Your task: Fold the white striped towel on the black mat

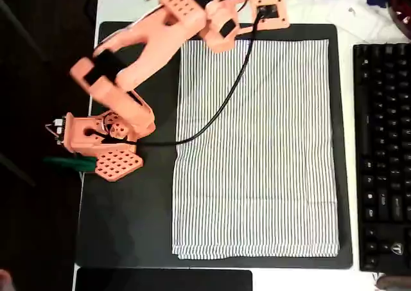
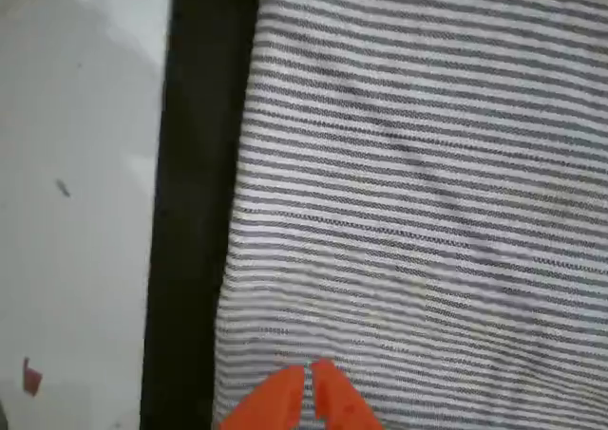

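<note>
Still unfolded: towel [image 1: 257, 149] lies spread flat on the black mat [image 1: 128, 220], no crease begun. Hand [image 2: 309, 392] in wrist view sits low over the towel near its edge, tips together, gripping nothing. All folding remains.

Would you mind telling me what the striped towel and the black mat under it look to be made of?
The white striped towel looks like thin woven cloth, likely cotton: the wrist view shows fine weave, grey pinstripes and soft ripples. The black mat looks matte and smooth, perhaps rubber or fabric-topped foam; it gives no shine.
</note>
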You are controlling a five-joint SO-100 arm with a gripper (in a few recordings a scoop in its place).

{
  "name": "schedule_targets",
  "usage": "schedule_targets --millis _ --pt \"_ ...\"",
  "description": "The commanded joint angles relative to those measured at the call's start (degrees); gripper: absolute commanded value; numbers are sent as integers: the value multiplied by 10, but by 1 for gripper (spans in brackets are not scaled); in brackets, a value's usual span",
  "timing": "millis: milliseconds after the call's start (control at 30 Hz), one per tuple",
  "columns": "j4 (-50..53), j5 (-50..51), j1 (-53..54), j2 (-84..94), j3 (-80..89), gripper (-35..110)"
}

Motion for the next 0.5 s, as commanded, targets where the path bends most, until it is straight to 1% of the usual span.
schedule_targets --millis 0,300,467 --pt "6 11 -1 -37 -54 1" --pt "7 41 -7 -163 -152 16" --pt "4 49 11 -222 -187 18"
